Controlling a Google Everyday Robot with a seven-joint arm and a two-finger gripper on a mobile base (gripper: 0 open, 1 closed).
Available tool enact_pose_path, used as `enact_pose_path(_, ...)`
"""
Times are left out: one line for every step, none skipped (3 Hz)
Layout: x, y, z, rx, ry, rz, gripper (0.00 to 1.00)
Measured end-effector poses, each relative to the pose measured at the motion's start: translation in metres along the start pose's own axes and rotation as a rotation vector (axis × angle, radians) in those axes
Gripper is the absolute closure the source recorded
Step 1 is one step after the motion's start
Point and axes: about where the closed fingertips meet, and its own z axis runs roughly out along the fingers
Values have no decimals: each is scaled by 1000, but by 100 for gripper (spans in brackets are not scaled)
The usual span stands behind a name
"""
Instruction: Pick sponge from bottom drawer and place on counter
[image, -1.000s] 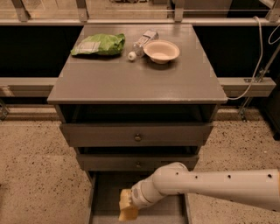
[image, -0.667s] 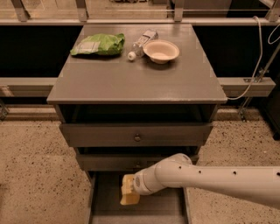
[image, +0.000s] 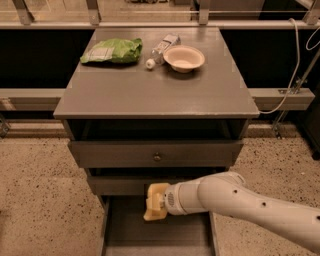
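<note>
My gripper (image: 156, 202) reaches in from the right on a white arm and hangs over the open bottom drawer (image: 160, 235), just in front of the middle drawer's face. Its pale-yellow padded fingers (image: 158, 190) are shut on the sponge (image: 152, 215), a small pale-yellow block that shows at their lower edge, lifted off the drawer floor. The bare drawer floor shows below it. The counter (image: 150, 92) is the grey top of the cabinet, well above the gripper.
On the back of the counter lie a green bag (image: 112, 51), a plastic bottle (image: 161, 47) on its side and a pale bowl (image: 184, 58). The top drawer (image: 156, 154) with a round knob is closed. Speckled floor lies on both sides of the cabinet.
The gripper has risen from low in the bottom drawer, with the yellow block in it, up to the level of the middle drawer's face, and has moved slightly right.
</note>
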Motion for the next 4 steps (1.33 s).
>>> enact_pose_path(13,-51,-61,52,41,-110,100)
enact_pose_path(46,-81,-147,10,104,-148,100)
enact_pose_path(110,-100,-261,-139,238,-70,100)
enact_pose_path(114,-105,-262,-132,249,-74,100)
